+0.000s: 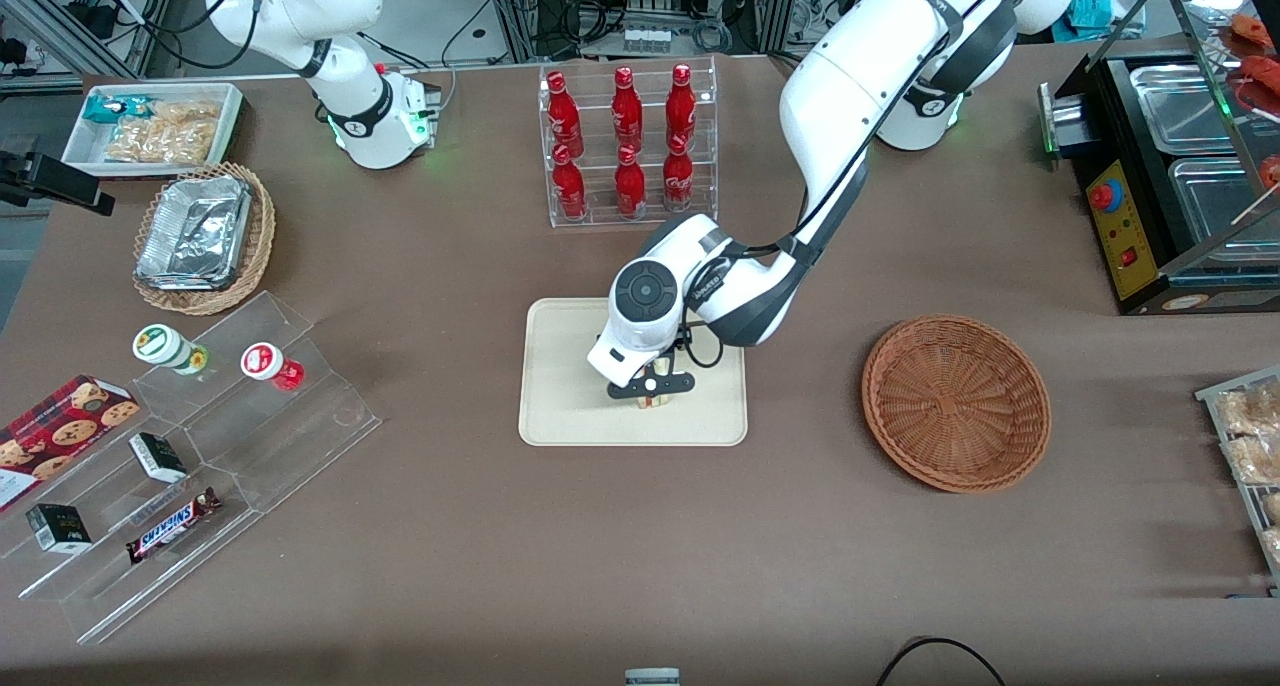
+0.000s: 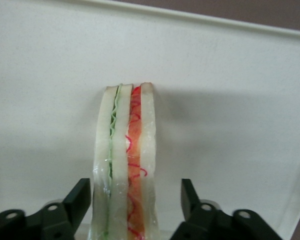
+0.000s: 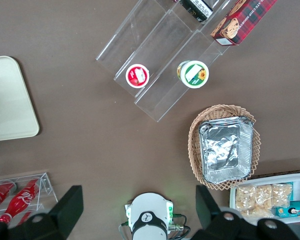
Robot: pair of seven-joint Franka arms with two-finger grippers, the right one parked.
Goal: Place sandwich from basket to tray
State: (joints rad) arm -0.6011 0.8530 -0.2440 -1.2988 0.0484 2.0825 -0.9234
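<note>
The gripper (image 1: 651,390) is held low over the tray (image 1: 560,406), its fingers (image 2: 79,197) spread apart on either side of the sandwich (image 2: 124,165), with a clear gap seen at one finger and the other just beside the wrap. The sandwich is stood on the tray on its edge, so the release is judged done or nearly so. The wedge is pale, soft bread with green and red layers under glossy wrap; the tray is smooth, cream and low-rimmed. The round woven basket (image 1: 956,402) is left empty beside the tray, toward the working arm's end of the desk (image 1: 450,566).
</note>
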